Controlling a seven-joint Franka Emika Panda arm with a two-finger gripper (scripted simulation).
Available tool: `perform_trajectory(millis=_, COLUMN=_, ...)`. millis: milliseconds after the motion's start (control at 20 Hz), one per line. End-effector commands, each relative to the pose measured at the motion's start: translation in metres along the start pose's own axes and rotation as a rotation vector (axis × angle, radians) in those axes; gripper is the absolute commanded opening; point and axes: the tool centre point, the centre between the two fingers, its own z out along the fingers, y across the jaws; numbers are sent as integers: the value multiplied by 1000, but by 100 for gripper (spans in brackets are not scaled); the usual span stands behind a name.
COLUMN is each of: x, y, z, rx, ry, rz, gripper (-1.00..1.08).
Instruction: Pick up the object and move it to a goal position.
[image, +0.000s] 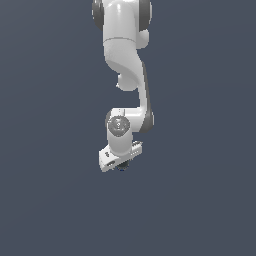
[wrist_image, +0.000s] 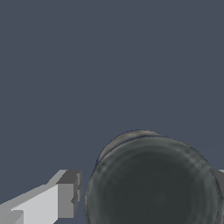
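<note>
The object (wrist_image: 153, 183) is a dark, nearly black round thing with a mottled grey surface, and it fills much of the wrist view. It lies between the two fingers of my white gripper (wrist_image: 145, 189). One finger (wrist_image: 66, 199) stands beside it with a narrow gap. Only a sliver of the other finger (wrist_image: 220, 178) shows at the picture's edge, close against the object. The gripper is open around the object. In the exterior view the gripper (image: 121, 163) points down, and just a small dark part of the object (image: 123, 167) peeks out below it.
A plain dark blue-grey floor (image: 200, 200) lies all around. The white arm (image: 125, 55) comes down from the top of the exterior view. Nothing else stands nearby.
</note>
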Motion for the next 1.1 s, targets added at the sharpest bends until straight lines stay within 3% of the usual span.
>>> perform_trajectory(millis=0, x=1, y=0, z=0, rx=-1, ry=1, rz=0, gripper=-100)
perform_trajectory(millis=650, x=1, y=3, z=-3, rx=-3, ry=3, rz=3, gripper=-100)
perform_trajectory(millis=1050, x=6, y=23, z=-51, rx=-28, ry=37, rz=32, gripper=-100)
